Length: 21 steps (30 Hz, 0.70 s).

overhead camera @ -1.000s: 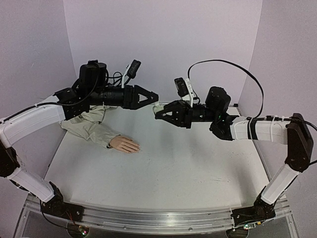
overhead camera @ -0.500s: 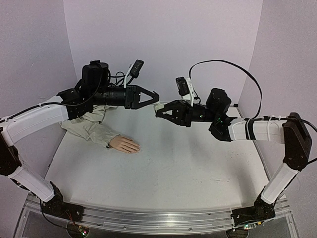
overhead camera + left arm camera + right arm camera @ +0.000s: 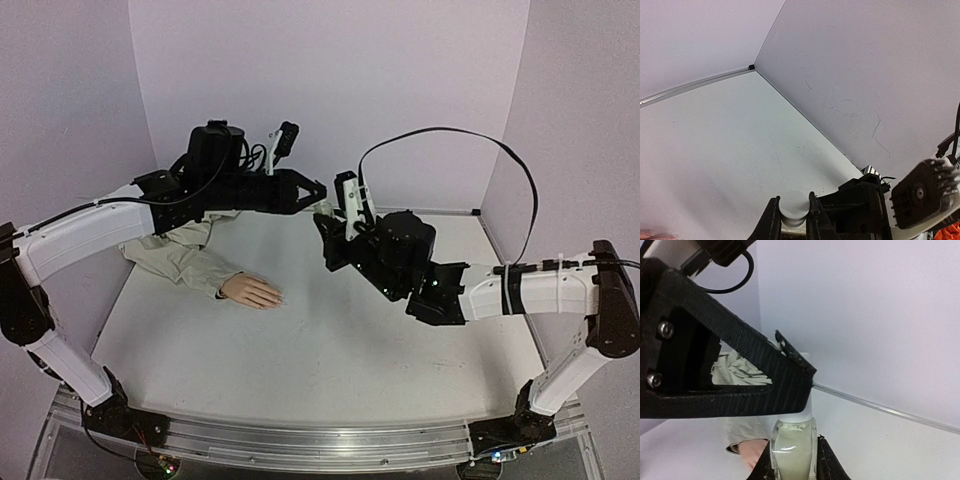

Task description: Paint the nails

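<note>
In the top view, the mannequin hand (image 3: 252,291) is seen lying flat on the table (image 3: 340,350), with its beige sleeve (image 3: 180,255) running back and to the left. The nails (image 3: 277,298) lie at its right-hand tips and are too small to be made out. The left gripper (image 3: 316,189) and right gripper (image 3: 322,222) are held tip to tip above the table, behind and to the right of the mannequin hand.

In the left wrist view, a white cap (image 3: 794,206) is pinched between the left fingers (image 3: 771,220).

In the right wrist view, a glass bottle (image 3: 792,447) of pale liquid is clamped upright between the right fingers (image 3: 826,462). The mannequin hand is glimpsed low down, just left of the bottle and behind it.
</note>
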### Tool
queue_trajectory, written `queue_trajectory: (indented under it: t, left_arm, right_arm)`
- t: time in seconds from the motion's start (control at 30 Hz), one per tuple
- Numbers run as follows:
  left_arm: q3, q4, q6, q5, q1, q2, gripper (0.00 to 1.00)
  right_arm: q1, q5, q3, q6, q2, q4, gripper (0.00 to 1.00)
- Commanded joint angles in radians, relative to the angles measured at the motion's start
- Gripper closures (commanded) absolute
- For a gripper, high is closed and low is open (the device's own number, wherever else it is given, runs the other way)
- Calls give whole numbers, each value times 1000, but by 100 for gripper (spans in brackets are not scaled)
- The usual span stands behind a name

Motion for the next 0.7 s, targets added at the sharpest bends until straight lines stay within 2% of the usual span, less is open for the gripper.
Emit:
queue_trajectory:
  t: [0.0, 0.03, 0.1, 0.2, 0.33, 0.47, 0.5, 0.57, 0.67]
  left_arm:
    - [79, -95, 7, -5, -21, 37, 99]
    - [86, -95, 9, 7, -22, 39, 97]
    - [95, -94, 19, 30, -22, 39, 85]
    - [94, -91, 36, 65, -20, 23, 56]
    - [73, -58, 76, 150, -16, -11, 30]
    - [13, 43, 57, 265, 4, -56, 17]
    - [0, 70, 34, 289, 10, -60, 16]
    - [-36, 162, -17, 362, 24, -62, 14]
    - [-59, 258, -61, 420, 27, -59, 14]
  right_arm:
    - [20, 259, 26, -218, -27, 184, 100]
    - [20, 196, 16, -215, -34, 184, 100]
    - [19, 87, -4, -206, -50, 182, 100]
    - [-4, -86, -47, -174, -98, 178, 100]
    - [-118, -462, -60, -51, -156, 97, 100]
    - [-233, -827, -75, 88, -182, 91, 100]
    - [-255, -875, -73, 112, -181, 93, 100]
    - [-287, -1049, -61, 172, -166, 110, 100]
    - [-305, -1213, -27, 248, -123, 142, 100]
